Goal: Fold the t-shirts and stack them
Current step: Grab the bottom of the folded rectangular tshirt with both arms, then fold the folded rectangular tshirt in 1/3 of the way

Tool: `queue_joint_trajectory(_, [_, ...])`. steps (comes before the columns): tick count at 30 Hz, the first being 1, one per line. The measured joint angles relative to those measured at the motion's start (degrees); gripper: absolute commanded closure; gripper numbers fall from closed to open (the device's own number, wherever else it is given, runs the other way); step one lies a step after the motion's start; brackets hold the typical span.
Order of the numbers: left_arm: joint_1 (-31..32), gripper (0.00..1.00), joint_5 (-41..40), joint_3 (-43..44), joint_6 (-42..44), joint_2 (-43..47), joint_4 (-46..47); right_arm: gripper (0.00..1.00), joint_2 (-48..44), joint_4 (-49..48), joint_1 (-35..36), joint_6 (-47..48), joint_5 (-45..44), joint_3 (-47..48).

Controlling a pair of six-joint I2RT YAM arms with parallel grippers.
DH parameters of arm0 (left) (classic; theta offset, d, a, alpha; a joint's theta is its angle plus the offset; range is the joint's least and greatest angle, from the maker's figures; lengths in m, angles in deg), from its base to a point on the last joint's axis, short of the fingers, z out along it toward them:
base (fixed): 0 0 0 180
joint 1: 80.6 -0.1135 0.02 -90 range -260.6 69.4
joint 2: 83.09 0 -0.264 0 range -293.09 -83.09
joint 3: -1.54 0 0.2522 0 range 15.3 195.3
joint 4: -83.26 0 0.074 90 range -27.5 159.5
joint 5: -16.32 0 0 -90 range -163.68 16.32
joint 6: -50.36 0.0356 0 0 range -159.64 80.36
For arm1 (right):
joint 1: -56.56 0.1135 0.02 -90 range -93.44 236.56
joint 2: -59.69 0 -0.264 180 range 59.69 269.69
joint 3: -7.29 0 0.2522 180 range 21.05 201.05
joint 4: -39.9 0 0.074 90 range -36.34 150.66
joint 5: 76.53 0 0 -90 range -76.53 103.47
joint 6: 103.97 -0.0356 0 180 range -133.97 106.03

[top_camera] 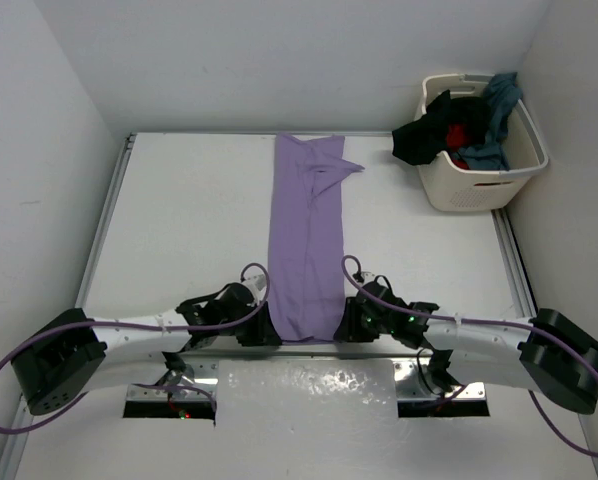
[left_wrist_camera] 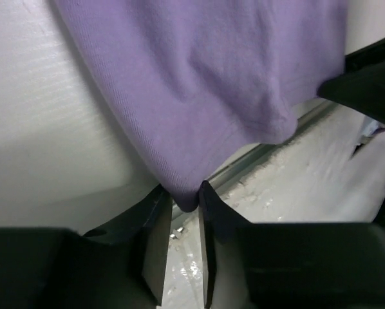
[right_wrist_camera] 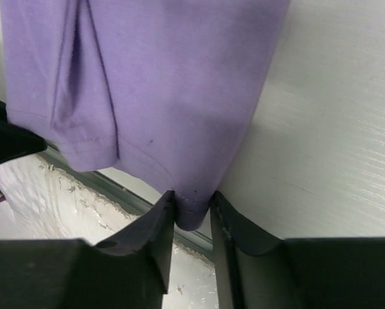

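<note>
left tool (left_wrist_camera: 186, 207) and right tool (right_wrist_camera: 192, 211) each nip just a fingertip's worth of the lavender t-shirt (top_camera: 304, 240) hem, could easily slip mid-fold

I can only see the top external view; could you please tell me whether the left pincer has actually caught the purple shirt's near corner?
Observer: Yes, the left wrist view shows the left pincer closed on a corner of the lavender t-shirt at its hem.
Operator: Thank you; and the right one?
Observer: The right pincer grips the other hem corner, its jaws pressed against the cloth.
Operator: Is the hem flat between them?
Observer: No; the right wrist view shows a lengthwise fold ridge rising from the hem.
</note>
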State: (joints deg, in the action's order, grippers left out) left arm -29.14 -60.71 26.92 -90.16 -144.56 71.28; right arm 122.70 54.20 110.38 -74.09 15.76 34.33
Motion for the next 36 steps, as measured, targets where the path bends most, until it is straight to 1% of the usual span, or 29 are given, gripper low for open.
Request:
queue_joint_trajectory(1, [0.00,0.95,-0.09,0.20,0.11,-0.72,0.15,0.76,-0.04,0.15,0.00,-0.04,-0.09,-0.11])
queue_joint_trajectory(2, [0.00,1.00,-0.28,0.37,0.22,-1.42,0.17,0.77,-0.09,0.24,0.00,-0.11,-0.15,-0.20])
queue_joint_trajectory(3, [0.02,1.00,-0.52,0.48,0.44,-1.86,0.11,0.79,-0.20,0.46,0.02,-0.15,-0.31,-0.28])
queue_joint_trajectory(4, [0.09,1.00,-0.83,0.50,0.52,-1.99,0.09,0.86,-0.31,0.50,0.02,-0.13,-0.33,-0.44])
queue_joint_trajectory(5, [0.15,1.00,-1.29,0.52,0.57,-2.01,0.09,1.00,-0.44,0.68,0.02,0.11,-0.44,-0.46])
queue_joint_trajectory(9, [0.26,1.00,-2.64,1.62,1.38,-1.66,-0.98,1.00,-0.46,1.68,0.07,1.20,-0.98,-0.28])
queue_joint_trajectory(13, [0.26,1.00,-5.29,4.42,2.97,1.88,-2.60,1.00,-0.37,5.38,0.07,4.09,-3.37,2.19])
queue_joint_trajectory(16, [0.26,1.00,-8.17,7.96,4.22,4.04,-4.55,1.00,-0.35,9.07,0.07,6.58,-6.62,5.84])
queue_joint_trajectory(19, [0.26,1.00,-11.63,11.67,5.31,3.78,-5.51,1.00,0.46,12.68,-0.28,9.38,-11.13,11.41])
queue_joint_trajectory(22, [0.09,1.00,-15.30,15.17,6.29,1.49,-6.91,1.00,2.29,13.90,-2.05,12.57,-14.14,17.09])
queue_joint_trajectory(25, [-1.49,1.00,-17.81,19.02,7.43,-1.95,-8.26,1.00,4.33,13.77,-5.70,15.80,-15.61,21.24])
queue_joint_trajectory(27, [-3.69,1.00,-18.23,20.98,8.22,-3.45,-8.13,1.00,6.16,13.62,-8.96,18.05,-15.78,23.47])
queue_joint_trajectory(31, [-10.34,1.00,-18.71,24.87,10.36,-6.88,-6.97,1.00,10.93,13.68,-14.51,22.36,-15.78,28.92])
queue_joint_trajectory(36, [-13.38,1.00,-20.28,32.30,14.95,-13.44,-6.71,1.00,17.18,13.11,-18.60,26.56,-14.80,36.74])
